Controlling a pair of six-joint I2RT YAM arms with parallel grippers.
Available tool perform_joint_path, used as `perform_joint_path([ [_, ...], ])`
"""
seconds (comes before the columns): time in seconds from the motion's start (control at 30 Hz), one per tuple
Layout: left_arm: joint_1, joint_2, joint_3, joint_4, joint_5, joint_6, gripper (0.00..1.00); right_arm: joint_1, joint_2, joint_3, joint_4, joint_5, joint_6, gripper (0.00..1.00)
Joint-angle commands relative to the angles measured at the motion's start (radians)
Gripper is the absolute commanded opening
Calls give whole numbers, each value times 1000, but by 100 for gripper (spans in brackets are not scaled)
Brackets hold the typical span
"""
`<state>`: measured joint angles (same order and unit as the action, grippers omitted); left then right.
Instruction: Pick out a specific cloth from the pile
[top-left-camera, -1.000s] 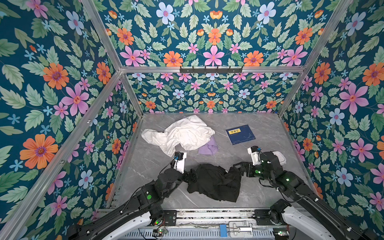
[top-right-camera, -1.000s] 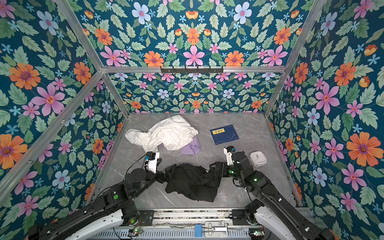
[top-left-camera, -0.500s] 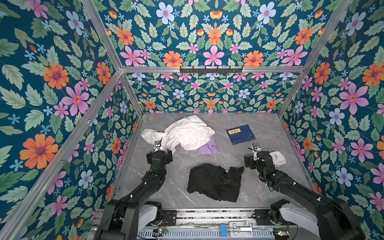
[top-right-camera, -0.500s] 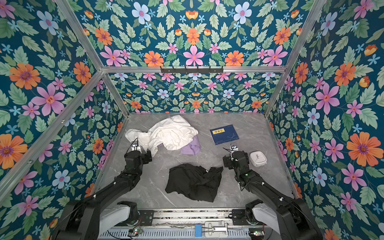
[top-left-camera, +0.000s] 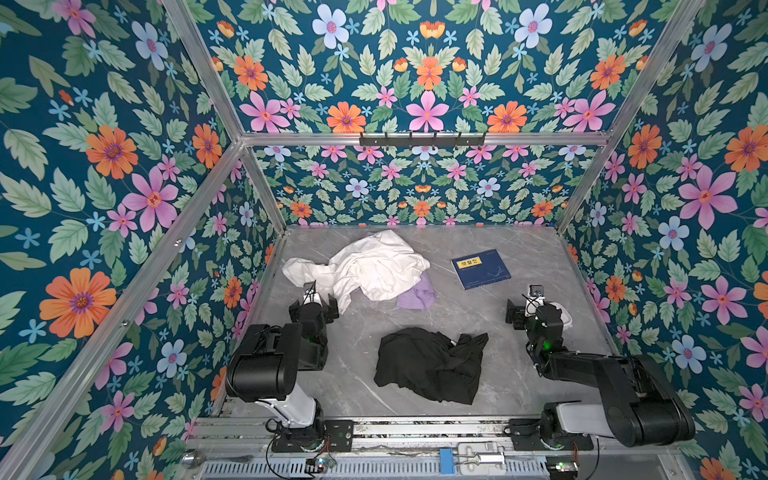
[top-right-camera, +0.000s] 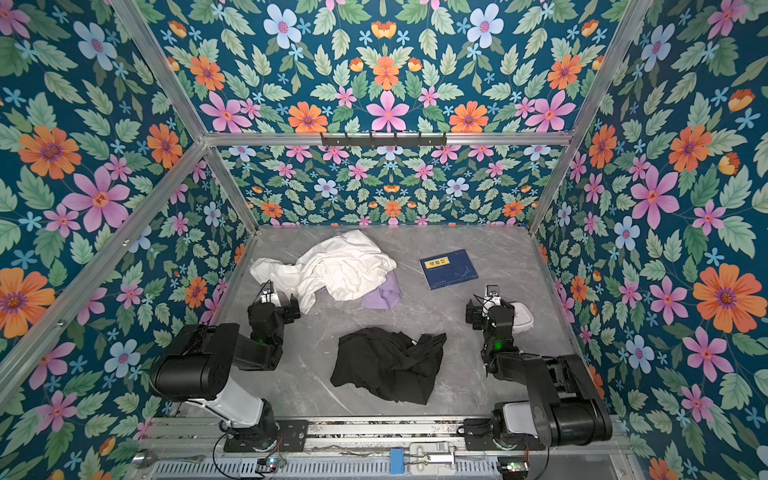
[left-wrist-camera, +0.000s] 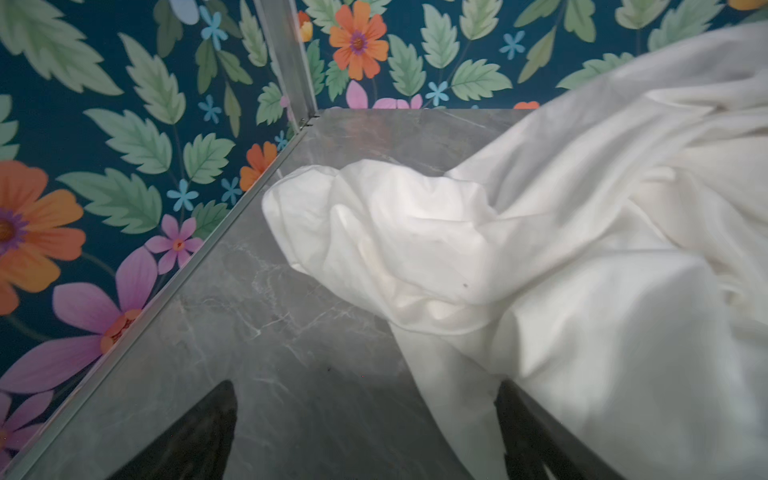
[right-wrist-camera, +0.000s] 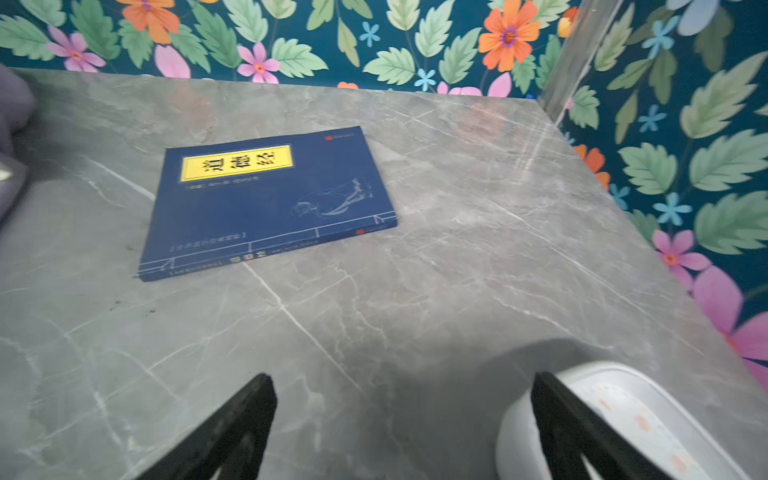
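Both tools now pulled back, jaws wide, empty: left tool (left-wrist-camera: 365, 399), right tool (right-wrist-camera: 403, 386). We see large black thin-fabric cloth (top-left-camera: 428, 365) alone on grey tabletop (top-left-camera: 534, 249), apart from white-and-lilac garment pile (top-left-camera: 374, 266); pick prob. done.

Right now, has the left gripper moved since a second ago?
Yes. The left gripper has left the black cloth and moved rearward to the white garment edge, jaws open.

One each: black cloth (top-left-camera: 428, 365), white garment (top-left-camera: 374, 266), lilac cloth (top-left-camera: 417, 297), book (top-left-camera: 480, 269), dish (right-wrist-camera: 665, 415).
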<state>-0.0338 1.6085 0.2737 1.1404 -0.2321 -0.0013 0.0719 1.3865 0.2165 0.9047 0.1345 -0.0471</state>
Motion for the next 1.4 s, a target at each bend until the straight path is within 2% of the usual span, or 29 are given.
perform_joint_path([
  [0.0, 2, 11, -5, 157, 28, -18, 100, -26, 42, 20, 124, -53, 45, 99],
  [0.07, 1, 5, -3, 126, 27, -24, 100, -44, 71, 38, 131, -89, 47, 99],
  [0.13, 1, 8, -4, 147, 25, -20, 100, -69, 44, 60, 28, -148, 58, 99],
  [0.17, 0, 7, -4, 137, 25, -20, 100, -79, 60, 68, 41, -168, 62, 99],
  [0.27, 0, 10, -5, 148, 25, -19, 100, -91, 52, 83, -3, -192, 67, 99],
  [1.37, 8, 13, 3, 139, 49, -19, 100, -95, 50, 83, -7, -197, 68, 99],
])
